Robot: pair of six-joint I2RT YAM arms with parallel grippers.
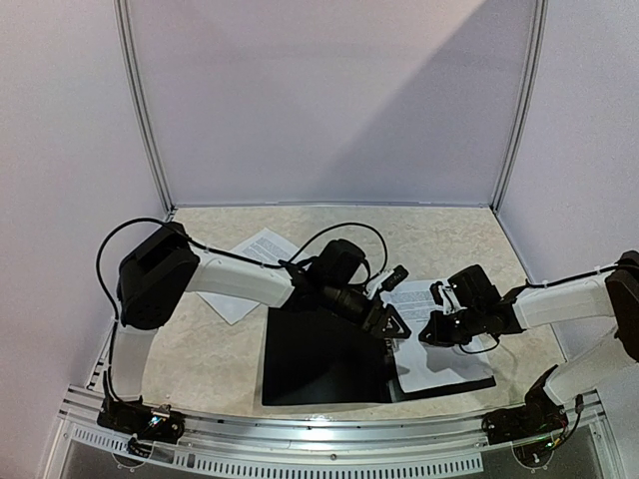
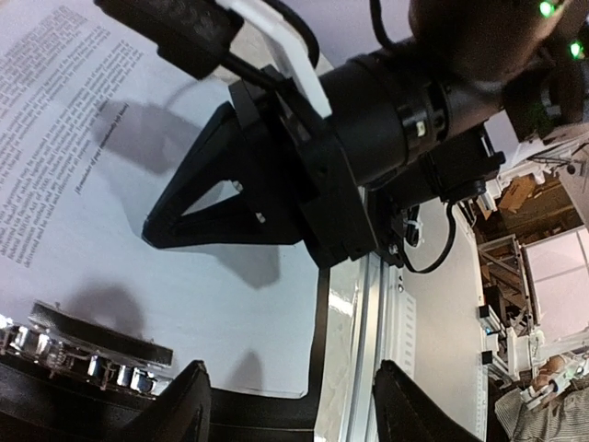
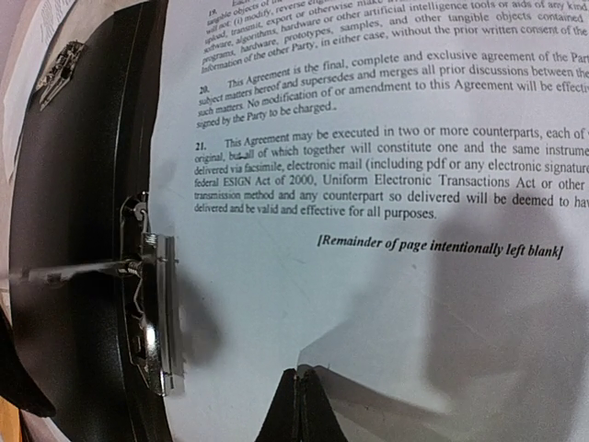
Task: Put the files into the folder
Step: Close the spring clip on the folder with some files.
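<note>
The black folder (image 1: 319, 364) lies open on the table, its left cover bare. A printed white sheet of the files (image 1: 439, 354) rests on its right half, beside the metal clip (image 3: 155, 313) at the spine. My right gripper (image 3: 299, 379) is shut, its tips pressing down on the blank lower part of that sheet (image 3: 386, 304). My left gripper (image 2: 290, 391) hangs open over the sheet's corner and the folder's edge (image 2: 262, 412), holding nothing. In the top view the left gripper (image 1: 391, 324) is at the spine, close to the right gripper (image 1: 431, 334).
More printed sheets (image 1: 255, 261) lie on the table at the back left, partly under the left arm. The table's aluminium front rail (image 2: 363, 359) runs just past the folder's near edge. White walls enclose the table.
</note>
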